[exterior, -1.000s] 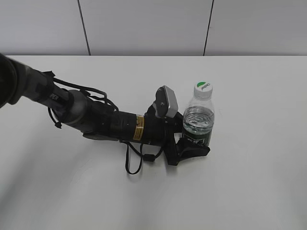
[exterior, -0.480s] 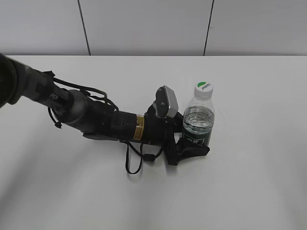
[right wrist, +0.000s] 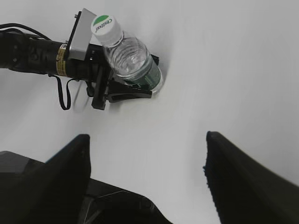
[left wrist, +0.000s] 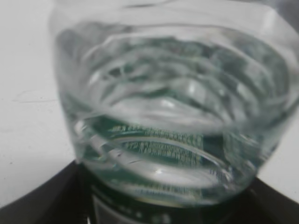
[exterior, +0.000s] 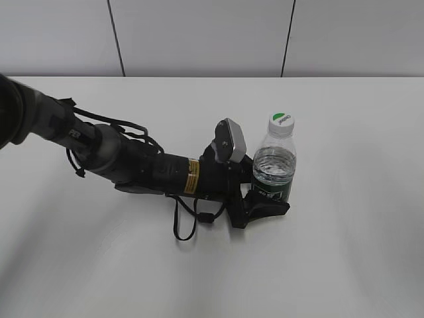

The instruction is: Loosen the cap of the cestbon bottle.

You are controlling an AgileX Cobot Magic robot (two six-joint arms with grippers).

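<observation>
Left wrist view: one cestbon bottle [left wrist: 168,116], filling nearly the whole frame at very close range and blurred; its top and base are cut off, and the label print is too soft to read. Dark parts of the left gripper [exterior: 265,199] show only along the bottom edge.

Exterior view: one bottle [exterior: 273,165], upright on the white table [exterior: 358,252], right of centre. One cap [exterior: 281,123], white with a green mark, seated on the neck. Left gripper clamped around the bottle's lower body at the green label band; the far finger is hidden behind the bottle.

Right wrist view: one right gripper [right wrist: 145,177], fingers [right wrist: 233,172] spread wide with nothing between them, cut off at the lower frame edge, raised well apart from the bottle [right wrist: 133,63] and cap [right wrist: 106,27].

Count: bottle 1, cap 1, grippers 2.
</observation>
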